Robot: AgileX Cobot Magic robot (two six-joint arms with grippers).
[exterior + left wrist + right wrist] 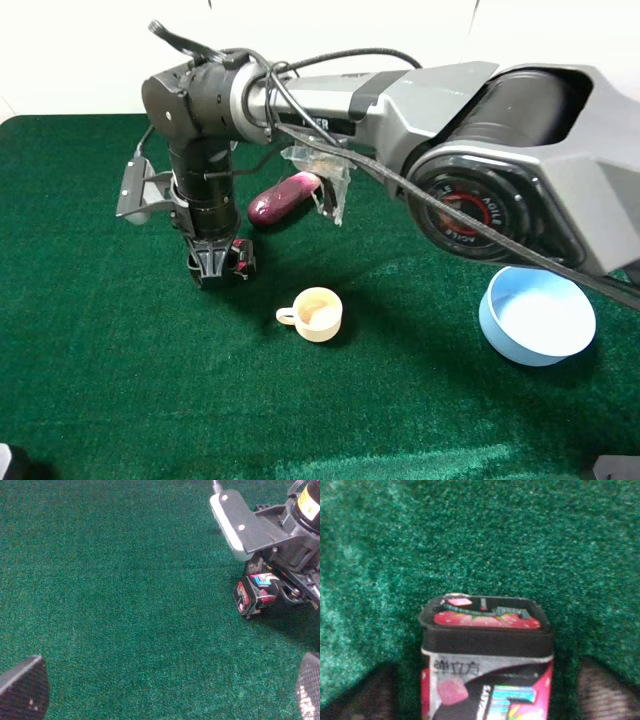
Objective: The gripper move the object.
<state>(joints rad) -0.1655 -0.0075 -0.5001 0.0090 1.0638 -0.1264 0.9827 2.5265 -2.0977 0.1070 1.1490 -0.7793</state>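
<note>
We see the right end effector [213, 262] over the black candy tin [487, 650] on the green bench [120, 380], its fingers [607, 692] apart on both sides of it. The left end effector [166, 685] is spread wide.

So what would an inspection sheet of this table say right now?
Surface: green cloth, flat.
Job's things: black box with pink markings, resting on the cloth.
Clutter: purple eggplant, cream cup and blue bowl, all apart from the box.
Hands: right hand straddles the box, with gaps either side; left hand open, empty.
Cables: black cables loop over the right arm.
Surroundings: white wall behind.
</note>
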